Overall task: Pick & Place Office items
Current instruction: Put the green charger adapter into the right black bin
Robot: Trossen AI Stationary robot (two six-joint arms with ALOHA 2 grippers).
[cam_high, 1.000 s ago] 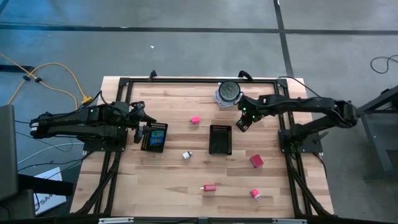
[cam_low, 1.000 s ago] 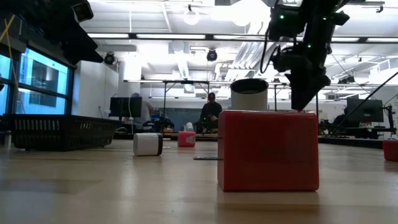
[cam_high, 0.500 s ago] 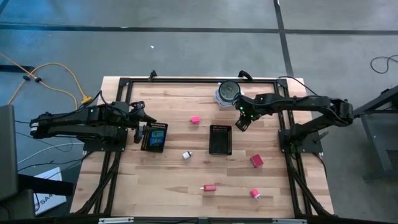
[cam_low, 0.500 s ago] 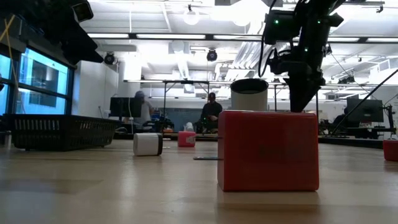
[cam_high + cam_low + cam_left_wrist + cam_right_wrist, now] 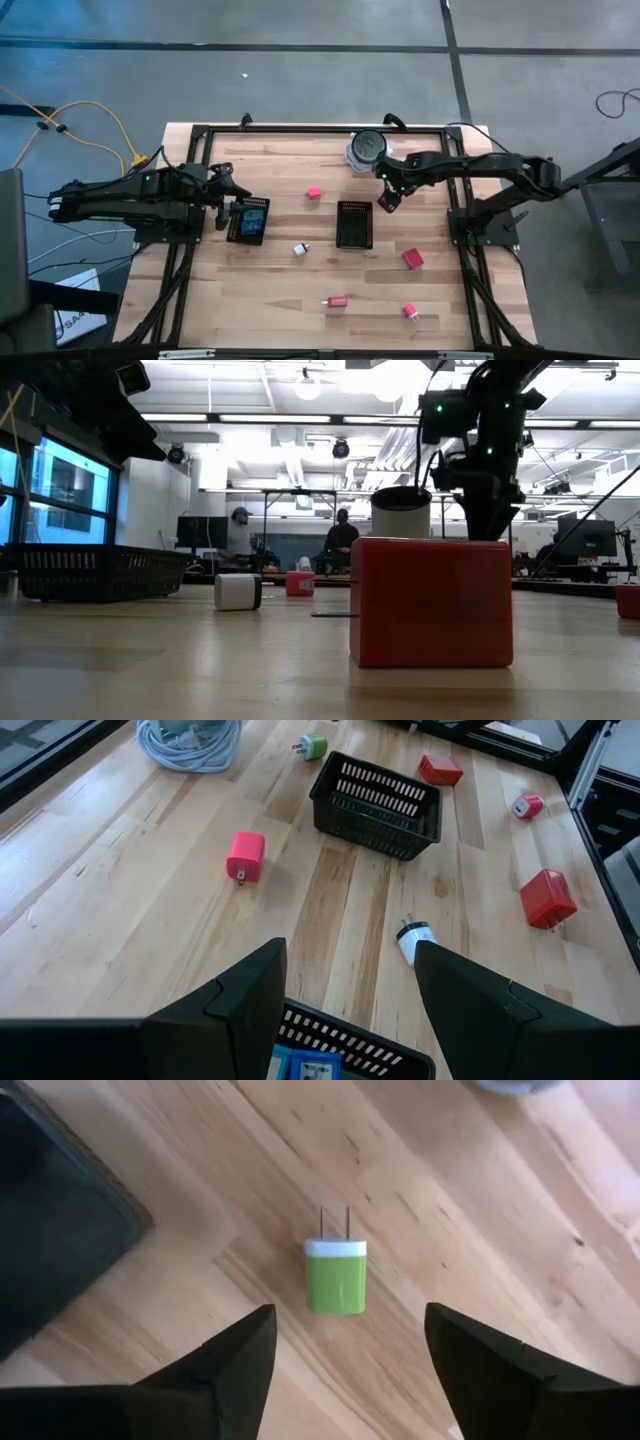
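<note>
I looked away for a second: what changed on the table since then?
The right claw shifted slightly toward the table's middle and opened; it now hangs over the green charger beside the centre tray. The left claw, over the left tray, and the scattered items stayed put.

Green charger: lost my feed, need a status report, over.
Right gripper open, hovering over green charger, which lies flat on the table beside the centre tray. Left gripper open over left tray. Nothing in the way.
</note>
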